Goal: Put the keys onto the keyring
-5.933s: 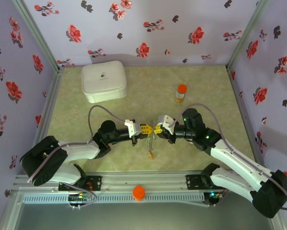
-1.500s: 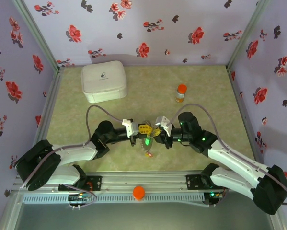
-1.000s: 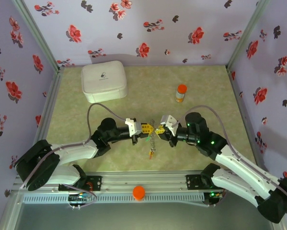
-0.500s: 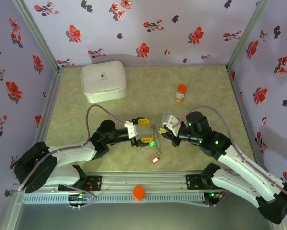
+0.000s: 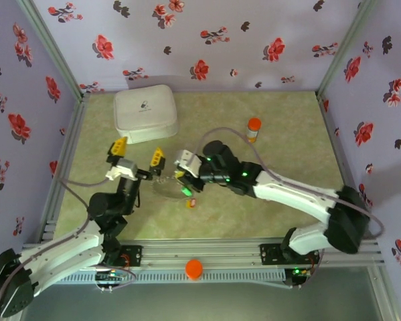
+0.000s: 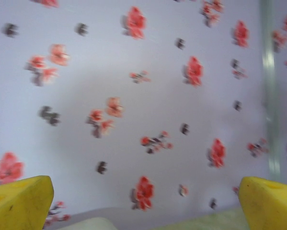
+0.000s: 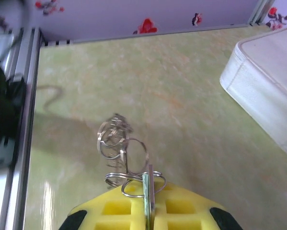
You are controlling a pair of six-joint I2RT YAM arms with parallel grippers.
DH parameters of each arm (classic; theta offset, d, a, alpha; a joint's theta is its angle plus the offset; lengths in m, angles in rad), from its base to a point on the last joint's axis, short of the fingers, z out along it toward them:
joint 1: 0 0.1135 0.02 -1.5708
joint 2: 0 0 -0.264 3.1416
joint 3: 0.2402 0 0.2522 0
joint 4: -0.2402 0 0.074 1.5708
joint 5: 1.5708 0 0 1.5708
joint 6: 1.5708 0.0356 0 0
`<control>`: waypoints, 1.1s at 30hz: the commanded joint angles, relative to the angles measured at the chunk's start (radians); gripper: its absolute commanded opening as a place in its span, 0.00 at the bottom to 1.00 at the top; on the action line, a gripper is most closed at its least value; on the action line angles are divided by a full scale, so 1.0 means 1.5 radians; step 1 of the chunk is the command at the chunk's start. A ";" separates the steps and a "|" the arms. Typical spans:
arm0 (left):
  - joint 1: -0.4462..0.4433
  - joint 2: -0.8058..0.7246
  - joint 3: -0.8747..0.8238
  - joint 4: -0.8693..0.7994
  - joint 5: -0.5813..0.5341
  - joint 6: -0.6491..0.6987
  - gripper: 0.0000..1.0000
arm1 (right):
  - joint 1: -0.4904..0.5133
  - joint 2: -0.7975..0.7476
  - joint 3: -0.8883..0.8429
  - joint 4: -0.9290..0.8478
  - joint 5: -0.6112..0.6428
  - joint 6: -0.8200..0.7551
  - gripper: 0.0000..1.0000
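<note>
The setting is an enclosed robot test cell in a lab. Floral-papered panels wall in a green tabletop, and an aluminium rail spans the near edge.

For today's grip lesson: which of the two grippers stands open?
The left gripper, fingers spread and empty; the right gripper is shut on the keyring.
</note>
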 commanded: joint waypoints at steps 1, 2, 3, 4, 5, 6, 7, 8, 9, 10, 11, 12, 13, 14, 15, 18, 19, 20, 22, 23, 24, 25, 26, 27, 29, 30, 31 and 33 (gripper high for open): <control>0.009 -0.031 -0.021 -0.023 -0.128 0.023 0.99 | 0.004 0.064 0.024 0.179 0.055 0.127 0.00; 0.011 -0.035 -0.025 -0.028 -0.136 0.017 0.99 | 0.002 0.087 0.024 0.185 0.076 0.138 0.00; 0.013 -0.036 -0.028 -0.031 -0.142 0.010 0.99 | -0.002 0.102 0.028 0.172 0.093 0.140 0.00; 0.015 -0.035 -0.032 -0.034 -0.145 0.002 0.99 | -0.009 0.119 0.037 0.135 0.116 0.138 0.00; 0.017 -0.032 -0.035 -0.037 -0.146 -0.008 0.99 | -0.016 0.131 0.054 0.073 0.139 0.128 0.00; 0.020 -0.029 -0.036 -0.038 -0.145 -0.016 0.98 | -0.023 0.140 0.070 0.014 0.165 0.115 0.00; 0.021 -0.025 -0.035 -0.046 -0.145 -0.023 0.99 | -0.030 0.147 0.086 -0.051 0.192 0.097 0.00; 0.022 -0.020 -0.033 -0.055 -0.143 -0.031 0.99 | -0.037 0.149 0.092 -0.099 0.211 0.076 0.00; 0.023 -0.014 -0.033 -0.062 -0.140 -0.039 0.99 | -0.042 0.147 0.088 -0.126 0.225 0.054 0.00; 0.025 -0.006 -0.033 -0.064 -0.136 -0.044 0.99 | -0.047 0.142 0.080 -0.151 0.247 0.028 0.00; 0.028 0.004 -0.034 -0.063 -0.134 -0.050 0.99 | -0.050 0.138 0.070 -0.176 0.269 -0.002 0.00; 0.030 0.013 -0.034 -0.063 -0.132 -0.056 0.99 | -0.053 0.134 0.062 -0.195 0.288 -0.028 0.00; 0.033 0.022 -0.035 -0.061 -0.129 -0.062 1.00 | -0.055 0.132 0.053 -0.218 0.312 -0.054 0.00; 0.036 0.031 -0.035 -0.061 -0.126 -0.068 0.99 | -0.059 0.132 0.046 -0.243 0.335 -0.080 0.00; 0.039 0.038 -0.035 -0.061 -0.122 -0.072 1.00 | -0.062 0.132 0.039 -0.262 0.352 -0.100 0.00; 0.052 0.057 -0.034 -0.065 -0.110 -0.087 1.00 | -0.068 0.135 0.011 -0.307 0.415 -0.153 0.00; 0.057 0.064 -0.034 -0.069 -0.108 -0.091 1.00 | -0.068 0.135 0.001 -0.319 0.436 -0.169 0.00; 0.061 0.069 -0.033 -0.074 -0.105 -0.095 1.00 | -0.068 0.135 -0.010 -0.329 0.454 -0.180 0.00; 0.066 0.074 -0.029 -0.090 -0.098 -0.100 1.00 | -0.069 0.136 -0.028 -0.350 0.466 -0.195 0.02; 0.069 0.077 -0.028 -0.099 -0.096 -0.104 1.00 | -0.071 0.135 -0.038 -0.356 0.473 -0.198 0.03; 0.072 0.079 -0.027 -0.106 -0.094 -0.109 1.00 | -0.072 0.133 -0.046 -0.359 0.479 -0.199 0.05; 0.077 0.081 -0.024 -0.116 -0.092 -0.113 1.00 | -0.076 0.131 -0.053 -0.362 0.486 -0.199 0.08; 0.082 0.083 -0.021 -0.127 -0.088 -0.117 1.00 | -0.077 0.129 -0.061 -0.364 0.489 -0.199 0.12; 0.086 0.084 -0.017 -0.138 -0.084 -0.119 1.00 | -0.080 0.126 -0.067 -0.364 0.493 -0.201 0.18; 0.097 0.086 -0.009 -0.166 -0.079 -0.125 1.00 | -0.089 0.116 -0.082 -0.362 0.501 -0.199 0.37; 0.101 0.087 -0.005 -0.177 -0.079 -0.127 1.00 | -0.093 0.107 -0.088 -0.357 0.504 -0.188 0.42; 0.106 0.089 -0.002 -0.190 -0.081 -0.127 1.00 | -0.101 0.090 -0.095 -0.342 0.506 -0.165 0.44; 0.118 0.092 0.004 -0.212 -0.082 -0.125 1.00 | -0.126 0.031 -0.110 -0.307 0.458 -0.107 0.47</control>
